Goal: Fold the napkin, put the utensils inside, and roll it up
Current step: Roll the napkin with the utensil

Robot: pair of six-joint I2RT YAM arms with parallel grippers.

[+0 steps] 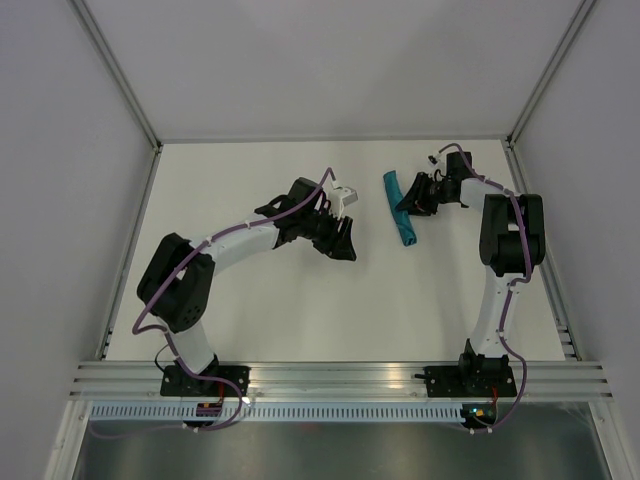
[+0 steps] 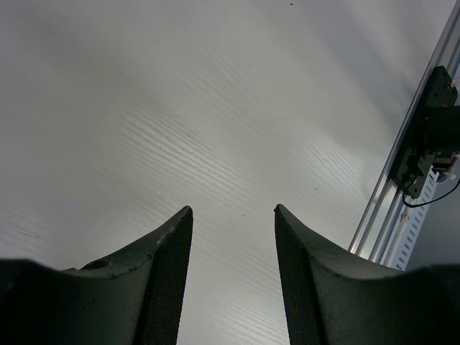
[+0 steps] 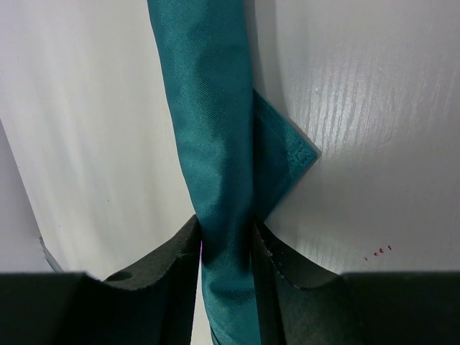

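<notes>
napkin [image 1: 400, 212] is a rolled tube on the far-right part of the surface [image 1: 300, 320], long axis roughly far-to-near. right claw [image 1: 410, 197] comes in from its right and pinches it crosswise near mid-length. left claw [image 1: 340, 240] half open, holding nothing, well apart to the left. surface pale, smooth, with free room toward the near edge

Left arm [image 1: 240, 235] and right arm [image 1: 488, 310]: white tubular links between bulky black joint housings. Bolted by black bases to the rail [image 1: 340, 378], with small coloured lights just below it. Purple cable strung along each, from the rail out to the wrist. Left gripper [image 2: 233, 210] and right gripper [image 3: 225, 219]: matte black, tapered fingers, finely ribbed inner pads, a round hole near one finger's root.
</notes>
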